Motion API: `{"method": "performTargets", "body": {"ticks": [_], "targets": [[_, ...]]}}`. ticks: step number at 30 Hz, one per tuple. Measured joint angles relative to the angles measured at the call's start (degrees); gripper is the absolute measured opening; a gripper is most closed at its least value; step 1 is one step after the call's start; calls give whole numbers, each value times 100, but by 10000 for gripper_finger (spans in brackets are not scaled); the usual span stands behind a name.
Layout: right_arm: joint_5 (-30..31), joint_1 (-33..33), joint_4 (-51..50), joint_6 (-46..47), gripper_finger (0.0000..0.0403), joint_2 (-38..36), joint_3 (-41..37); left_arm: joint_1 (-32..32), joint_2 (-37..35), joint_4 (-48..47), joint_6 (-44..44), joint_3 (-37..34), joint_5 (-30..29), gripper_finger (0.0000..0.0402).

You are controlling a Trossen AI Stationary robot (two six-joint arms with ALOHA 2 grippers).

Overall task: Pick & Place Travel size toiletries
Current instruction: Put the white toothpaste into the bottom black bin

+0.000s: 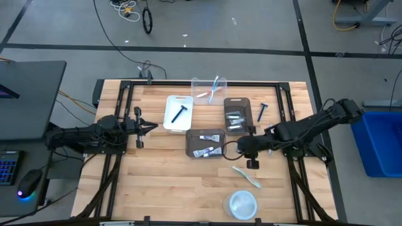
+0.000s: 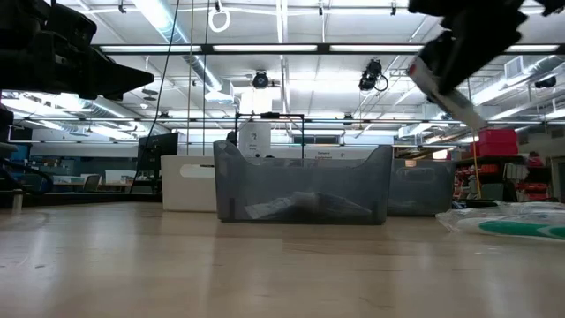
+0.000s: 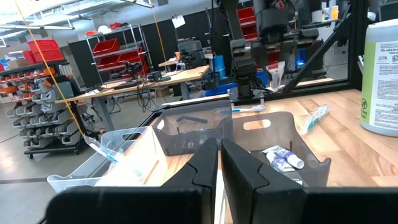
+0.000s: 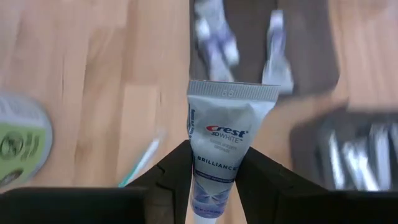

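Note:
My right gripper [image 4: 214, 154] is shut on a white Crest toothpaste tube [image 4: 221, 134] and hangs above the table just right of the dark grey bin [image 1: 190, 149], which holds more toothpaste tubes [image 1: 207, 137]. In the low view the tube [image 2: 446, 88] slants high over the tabletop. My left gripper [image 3: 221, 165] waits shut at the table's left [image 1: 147, 129], level, with nothing in it. My right gripper pinches the tube's body at its printed label [image 4: 214, 177] between the two fingers [image 4: 171, 174]. The fingers slant down from the table's right side and lie along the tube. The flat crimped end [image 4: 233, 91] sticks out past the fingertips. The tube is lifted clear.
A second dark bin [image 1: 245, 100] holds silvery tubes, a white bin [image 1: 171, 122] a black razor, a clear bin [image 1: 200, 83] toothbrushes. A loose razor [image 1: 262, 112] and a wrapped toothbrush [image 1: 247, 176] lie on the table. A round white container [image 1: 242, 204] stands near the front edge.

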Motion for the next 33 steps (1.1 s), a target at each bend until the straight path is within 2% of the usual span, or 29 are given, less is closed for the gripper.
{"method": "performTargets", "body": {"ticks": [7,15,20,27,33], "targets": [[-3,-393,1107,-856,116,0,0,0,-1,0,1,-2,-1,27],[-11,-765,2346,-1434,113,55,0,-2,1,0,1,-2,0,27],[-60,-926,2861,-1481,114,263,0,0,1,0,1,0,1,27],[-629,-1050,3395,-1483,112,759,0,-2,0,0,1,-1,0,27],[-627,-1117,3896,-1481,114,1252,0,0,-1,0,0,0,1,27]]}}
